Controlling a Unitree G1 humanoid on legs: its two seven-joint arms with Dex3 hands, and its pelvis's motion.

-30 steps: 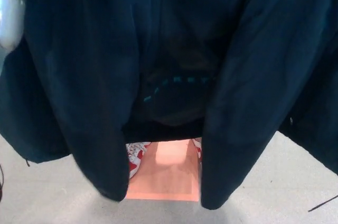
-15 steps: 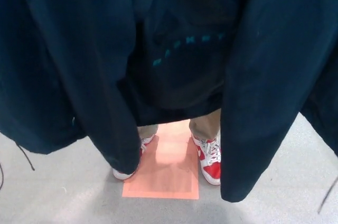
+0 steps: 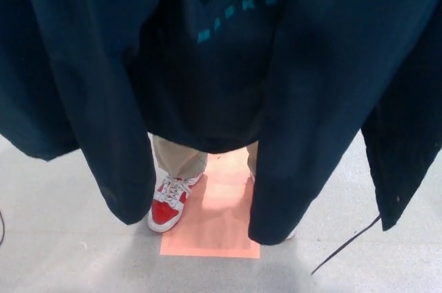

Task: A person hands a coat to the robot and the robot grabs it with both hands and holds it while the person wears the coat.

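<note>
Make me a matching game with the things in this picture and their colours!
Things:
1. coat
2. shoe
3. floor square
4. trouser leg

Colours:
A. red and white
B. pale orange
C. beige
D. dark navy blue

Right pairs: 1-D, 2-A, 3-B, 4-C

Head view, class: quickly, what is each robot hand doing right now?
Left hand: not in view; the dark navy fabric coat fills the frame.
Right hand: not in view.
</note>
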